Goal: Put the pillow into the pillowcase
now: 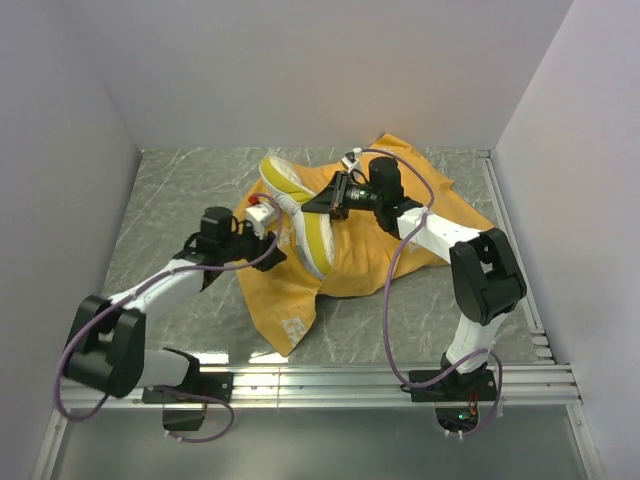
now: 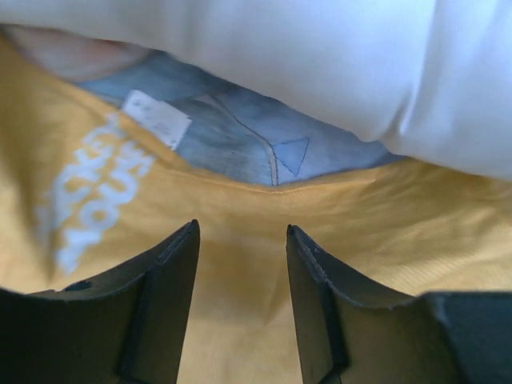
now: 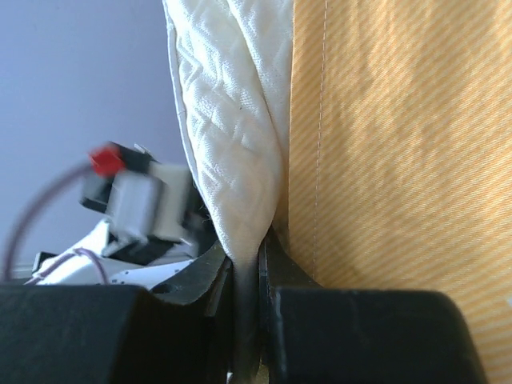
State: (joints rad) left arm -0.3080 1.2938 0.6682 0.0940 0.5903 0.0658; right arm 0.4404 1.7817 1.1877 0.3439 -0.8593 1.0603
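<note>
The pillowcase point(image 1: 350, 255) lies spread on the table with its orange-yellow side up. The pillow point(image 1: 300, 205), cream-white with a yellow-green edge band, stands tilted on edge over the pillowcase's left part. My right gripper point(image 1: 322, 200) is shut on the pillow's edge; in the right wrist view the quilted cloth point(image 3: 232, 144) is pinched between the jaws, with the pillowcase point(image 3: 384, 144) behind. My left gripper point(image 1: 262, 222) is open at the pillowcase's left edge, beside the pillow. In the left wrist view its fingers point(image 2: 172, 280) rest over yellow cloth point(image 2: 240, 240); the white pillow point(image 2: 320, 56) hangs above.
The grey marbled table point(image 1: 170, 200) is walled at the left, back and right. A metal rail point(image 1: 400, 380) runs along the near edge by the arm bases. A white label point(image 2: 156, 118) shows inside the pillowcase's opening, with its bluish inner side.
</note>
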